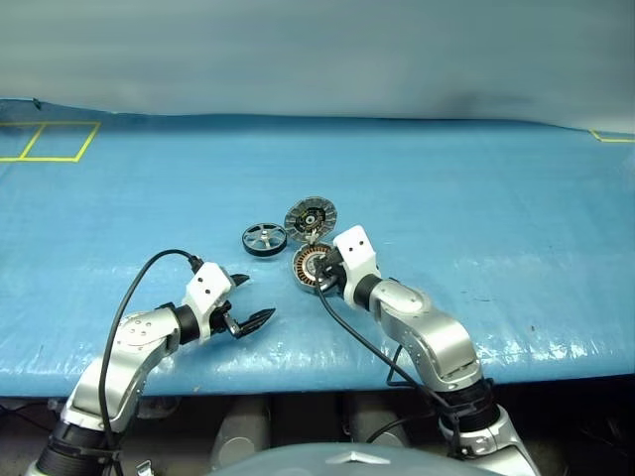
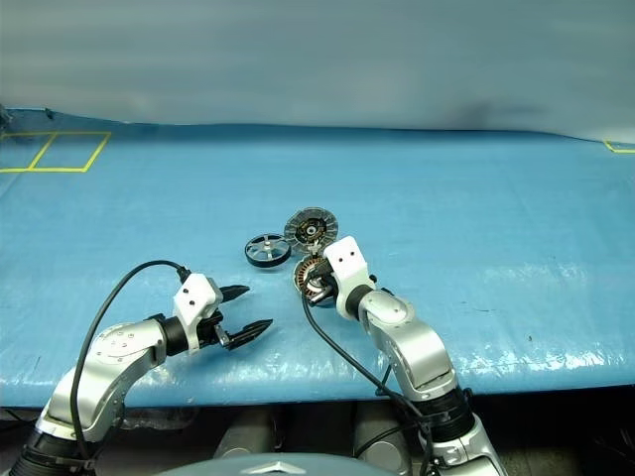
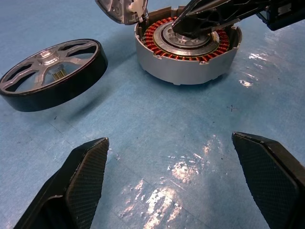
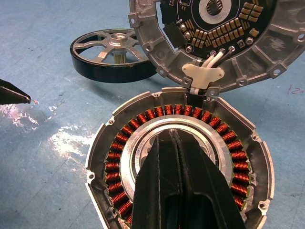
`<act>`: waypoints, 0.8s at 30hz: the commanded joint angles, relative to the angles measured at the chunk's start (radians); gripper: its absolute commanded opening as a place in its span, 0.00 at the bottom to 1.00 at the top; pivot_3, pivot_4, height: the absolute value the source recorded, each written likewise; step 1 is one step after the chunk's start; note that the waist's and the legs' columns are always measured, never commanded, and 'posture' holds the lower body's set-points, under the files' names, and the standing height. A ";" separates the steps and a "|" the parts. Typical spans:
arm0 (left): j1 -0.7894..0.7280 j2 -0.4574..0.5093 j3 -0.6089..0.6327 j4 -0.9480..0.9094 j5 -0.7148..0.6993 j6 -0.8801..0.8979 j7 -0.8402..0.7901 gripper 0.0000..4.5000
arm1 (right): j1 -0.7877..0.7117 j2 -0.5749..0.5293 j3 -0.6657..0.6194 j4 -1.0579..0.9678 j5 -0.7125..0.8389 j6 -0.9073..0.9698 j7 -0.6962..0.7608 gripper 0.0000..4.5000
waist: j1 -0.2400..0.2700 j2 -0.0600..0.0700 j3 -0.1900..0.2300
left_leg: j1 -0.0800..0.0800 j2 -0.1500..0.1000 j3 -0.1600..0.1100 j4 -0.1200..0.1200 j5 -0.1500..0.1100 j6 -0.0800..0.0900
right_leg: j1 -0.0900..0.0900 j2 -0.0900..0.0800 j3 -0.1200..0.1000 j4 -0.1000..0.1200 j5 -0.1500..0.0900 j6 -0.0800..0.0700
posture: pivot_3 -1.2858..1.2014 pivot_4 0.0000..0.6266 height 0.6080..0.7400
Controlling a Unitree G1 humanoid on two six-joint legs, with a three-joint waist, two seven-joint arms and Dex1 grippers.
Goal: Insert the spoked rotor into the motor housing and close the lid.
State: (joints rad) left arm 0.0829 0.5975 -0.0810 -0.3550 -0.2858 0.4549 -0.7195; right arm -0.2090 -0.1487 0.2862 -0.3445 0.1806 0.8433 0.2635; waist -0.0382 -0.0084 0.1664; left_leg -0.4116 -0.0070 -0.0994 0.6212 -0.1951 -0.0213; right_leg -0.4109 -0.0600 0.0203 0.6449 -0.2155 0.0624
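The right end effector [image 4: 177, 143] is clenched, its two black fingers pressed flat together with nothing between them. Their tips rest over the smooth silver centre of the housing [image 4: 119, 157], inside the ring of windings. The housing is a round, shallow cup of cast grey metal with a notched rim, and it sits flat on the worktop [image 1: 476, 218]. Its windings are small copper-red coils packed side by side in a circle.

The lid [image 4: 152, 52] stands open, tilted up from a hinge on the housing's far edge. Its inner face shows a ribbed grey rim with screw bosses, a dark round circuit board with rows of small gold parts, and white wires running through a pale bracket at the hinge.

The rotor [image 1: 264, 239] lies tilted on the worktop just beside the lid and housing, on their left and apart from both. It has a smooth black rim, broad silver spokes and a silver hub.

The left end effector [image 1: 244, 300] is released, its textured black fingers spread wide and empty. It hovers nearer the robot, well short of the rotor.

The worktop is covered in glossy, slightly wrinkled blue sheeting.
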 commanded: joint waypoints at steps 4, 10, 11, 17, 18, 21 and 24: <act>-0.003 0.000 0.012 -0.031 -0.005 -0.002 0.004 1.00 | 0.017 0.001 -0.001 -0.038 0.012 0.025 0.003 0.01 | 0.001 0.000 0.000 | 0.000 0.000 0.000 0.000 0.000 0.000 | 0.000 0.000 0.000 0.000 0.000 0.000 | 0.52 0.24 1.00; -0.003 -0.002 0.012 -0.029 -0.004 -0.003 0.005 1.00 | 0.031 0.012 0.031 -0.017 0.001 0.023 -0.001 0.01 | 0.000 0.000 0.000 | 0.000 0.000 0.000 0.000 0.000 0.000 | 0.000 0.000 0.000 0.000 0.000 0.000 | 0.52 0.24 1.00; -0.002 -0.002 0.013 -0.029 -0.004 -0.003 0.005 1.00 | 0.033 0.015 0.032 -0.013 0.002 0.022 0.000 0.01 | 0.000 0.000 0.000 | 0.000 0.000 0.000 0.000 0.000 0.000 | 0.000 0.000 0.000 0.000 0.000 0.000 | 0.52 0.24 1.00; 0.004 0.000 0.017 -0.034 -0.005 -0.001 0.008 1.00 | 0.036 0.028 0.026 0.016 0.001 0.016 0.000 0.01 | -0.002 0.000 0.000 | 0.000 0.000 0.000 0.000 0.000 0.000 | 0.000 0.000 0.000 0.000 0.000 0.000 | 0.52 0.24 1.00; 0.005 0.000 0.018 -0.034 -0.005 0.000 0.009 1.00 | 0.036 0.029 0.026 0.017 0.002 0.017 0.002 0.01 | -0.002 0.000 0.000 | 0.000 0.000 0.000 0.000 0.000 0.000 | 0.000 0.000 0.000 0.000 0.000 0.000 | 0.52 0.24 1.00; 0.007 0.002 0.019 -0.035 -0.006 0.000 0.010 1.00 | 0.035 0.027 0.035 0.017 0.001 0.023 0.009 0.01 | -0.003 0.000 0.000 | 0.000 0.000 0.000 0.000 0.000 0.000 | 0.000 0.000 0.000 0.000 0.000 0.000 | 0.52 0.24 1.00; 0.007 0.002 0.020 -0.035 -0.006 0.000 0.011 1.00 | 0.035 0.028 0.037 0.019 0.001 0.025 0.011 0.01 | -0.003 0.000 0.000 | 0.001 0.000 0.000 0.000 0.000 0.000 | 0.000 0.000 0.000 0.000 0.000 0.000 | 0.52 0.24 1.00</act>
State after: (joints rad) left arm 0.0912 0.5964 -0.0808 -0.3550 -0.2859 0.4552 -0.7129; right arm -0.1869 -0.1230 0.2978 -0.3502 0.1773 0.8491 0.2635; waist -0.0417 -0.0087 0.1660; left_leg -0.4110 -0.0067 -0.0994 0.6211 -0.1951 -0.0213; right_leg -0.4107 -0.0598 0.0203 0.6450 -0.2156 0.0623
